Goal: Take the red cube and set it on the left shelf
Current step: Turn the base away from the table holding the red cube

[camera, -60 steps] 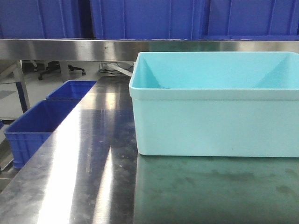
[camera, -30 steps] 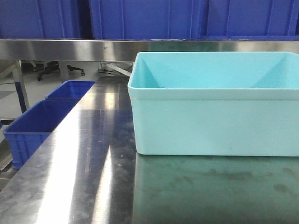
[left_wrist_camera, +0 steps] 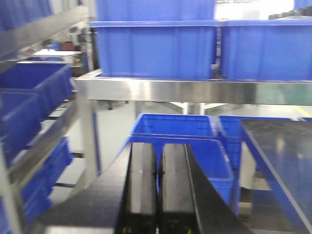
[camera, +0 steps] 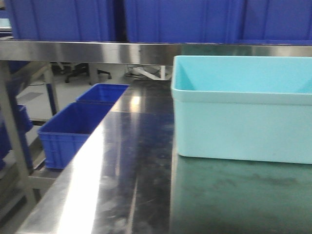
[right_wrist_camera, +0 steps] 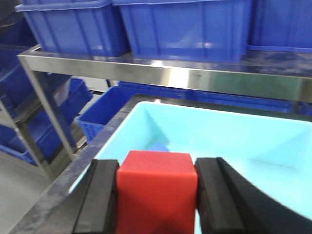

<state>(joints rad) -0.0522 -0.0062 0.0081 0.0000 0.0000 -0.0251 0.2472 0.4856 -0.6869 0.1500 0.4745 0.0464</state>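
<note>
The red cube (right_wrist_camera: 157,190) fills the gap between the black fingers of my right gripper (right_wrist_camera: 157,168), which is shut on it above the near left part of the light cyan bin (right_wrist_camera: 234,134). A small blue piece (right_wrist_camera: 158,146) lies on the bin floor just beyond the cube. My left gripper (left_wrist_camera: 157,148) is slightly open, with a narrow gap between its two pads and nothing between them; it points at a shelving rack (left_wrist_camera: 85,87) to the left of the table. Neither gripper shows in the front view.
The cyan bin (camera: 243,117) stands on the steel table (camera: 122,170) at right. A steel shelf rail (camera: 97,51) carries dark blue crates (camera: 170,19) above. More blue crates (camera: 73,129) sit on a lower shelf left of the table, and others (left_wrist_camera: 175,141) show below the rack.
The front view has swung to the left: the cyan bin and the lower crates now sit further right in the frame, and a rack post has come into view at far left.
</note>
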